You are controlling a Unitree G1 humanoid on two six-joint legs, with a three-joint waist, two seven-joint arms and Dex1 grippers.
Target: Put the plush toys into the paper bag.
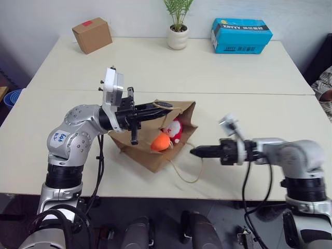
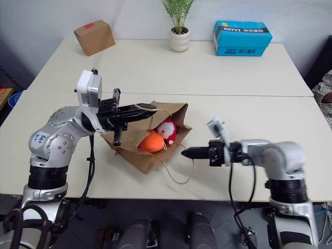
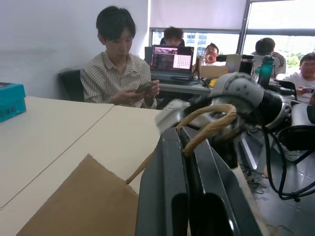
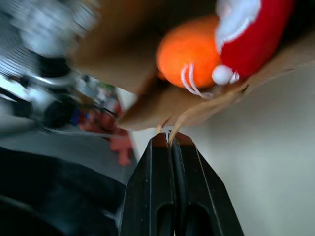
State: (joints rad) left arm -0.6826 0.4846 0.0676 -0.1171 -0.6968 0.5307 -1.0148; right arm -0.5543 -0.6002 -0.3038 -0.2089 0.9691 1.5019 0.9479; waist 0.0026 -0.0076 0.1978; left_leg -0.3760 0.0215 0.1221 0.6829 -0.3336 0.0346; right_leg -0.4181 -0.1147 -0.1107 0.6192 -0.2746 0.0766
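Bag (image 1: 150,150) lying centre frame on the surface (image 1: 218,78), mouth facing lower right, toys (image 1: 168,136) inside, left gripper (image 1: 158,107) jaws clamping a handle (image 3: 209,120), right gripper (image 1: 194,152) jaws closed on the other handle.

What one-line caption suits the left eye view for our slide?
Left end effector holds the paper bag's cord handle; both plush toys lie in its mouth; right end effector shut beside it.

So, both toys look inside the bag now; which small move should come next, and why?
Probably lift the right pincer gently: it is shut on the lower cord handle, while the left pincer holds the upper handle. Raising both would stand the paper bag up, keeping the toys inside.
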